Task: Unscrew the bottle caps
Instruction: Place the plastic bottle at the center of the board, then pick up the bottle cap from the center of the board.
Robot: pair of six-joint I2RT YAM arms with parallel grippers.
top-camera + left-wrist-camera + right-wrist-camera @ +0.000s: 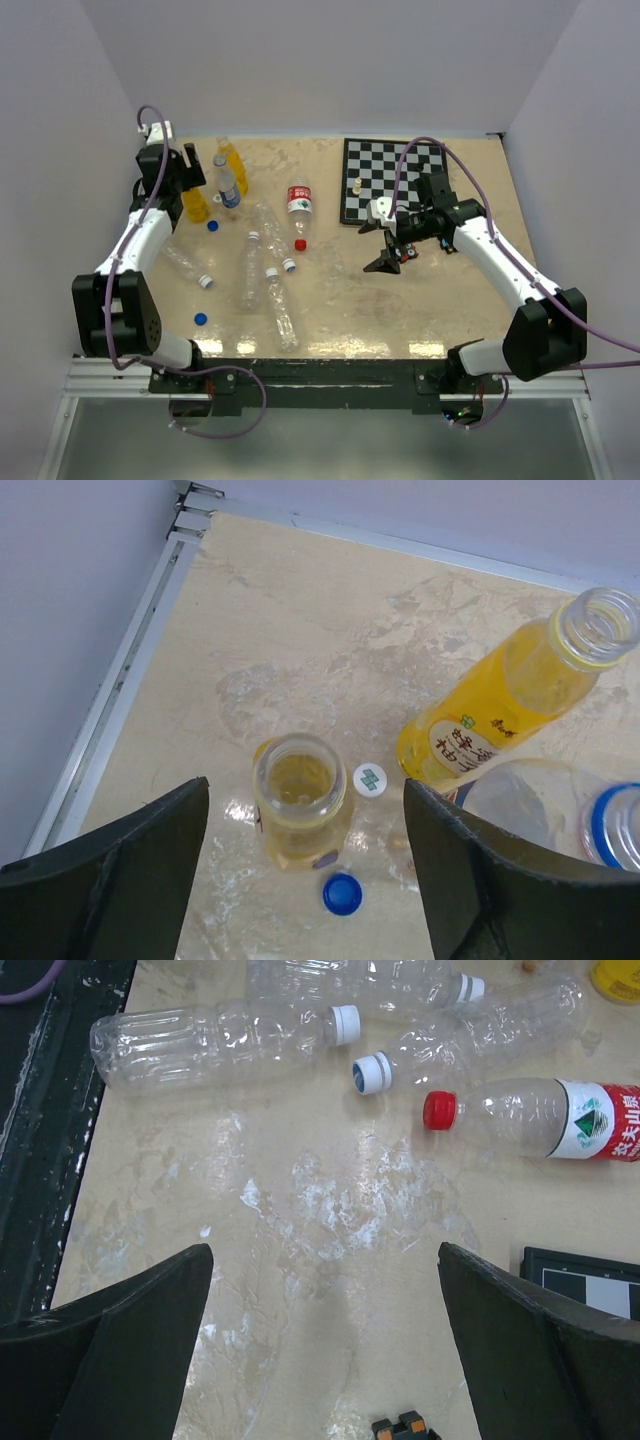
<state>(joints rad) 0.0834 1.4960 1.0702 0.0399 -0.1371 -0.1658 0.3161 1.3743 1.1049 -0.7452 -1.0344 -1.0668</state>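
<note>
Round blue plastic cap (342, 893), open-mouthed translucent yellow bottle (300, 805)

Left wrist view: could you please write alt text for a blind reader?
The open left gripper straddles, without touching, an upright uncapped orange-yellow plastic bottle. A white round plastic cap and a blue cap lie beside it; another uncapped orange-yellow bottle is farther right.

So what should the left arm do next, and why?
Probably lift the left gripper straight up: its jaws are open and empty, the orange bottle beneath it and the second orange bottle are uncapped, and a white cap and a blue cap lie on the table.
</note>
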